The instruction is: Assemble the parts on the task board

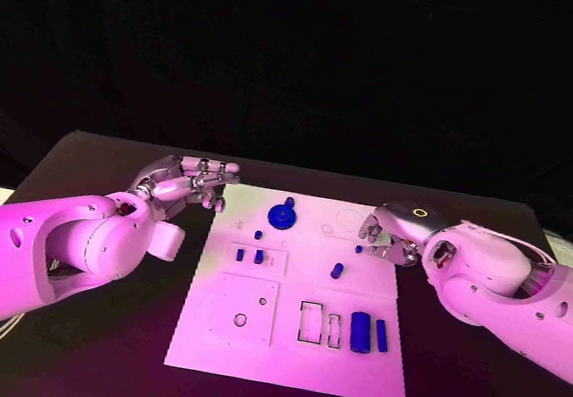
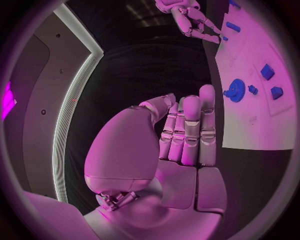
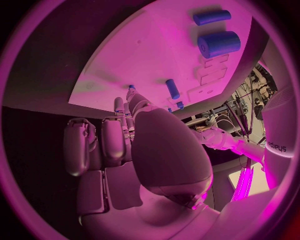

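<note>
Blue parts (image 1: 359, 326) on task board (image 1: 288, 361)

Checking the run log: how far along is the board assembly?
Early, by the look of it. Possibly done: a blue gear sits at the far end of the task board. In hand: nothing; the left hand hovers off the board's far left corner, the right hand at its right edge. Left: two blue cylinders lie beside empty cut-outs.
</note>
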